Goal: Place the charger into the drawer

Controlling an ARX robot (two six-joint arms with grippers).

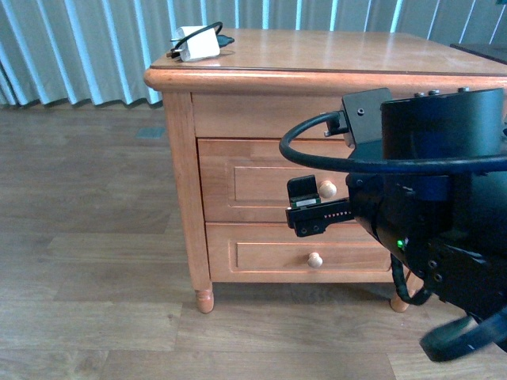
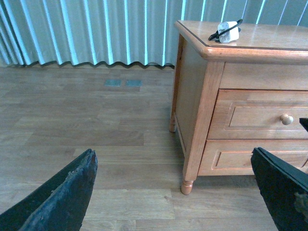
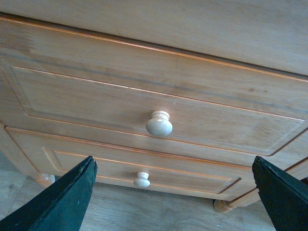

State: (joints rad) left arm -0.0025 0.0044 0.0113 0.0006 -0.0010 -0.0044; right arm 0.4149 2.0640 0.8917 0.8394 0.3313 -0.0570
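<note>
Your charger [image 1: 196, 43] is a small white plug block with a thin black cable looped over it. It lies at the near left corner of the worktop [image 1: 341, 51]. The drawer [image 1: 253, 182] is closed: honey wood, recessed panel, one pale round knob [image 1: 328, 189]. Your right gripper [image 1: 305, 207] is spread wide and empty, near that knob and lined up on it. Your left gripper [image 2: 173, 153] is also spread wide and empty, well apart from the drawer.
</note>
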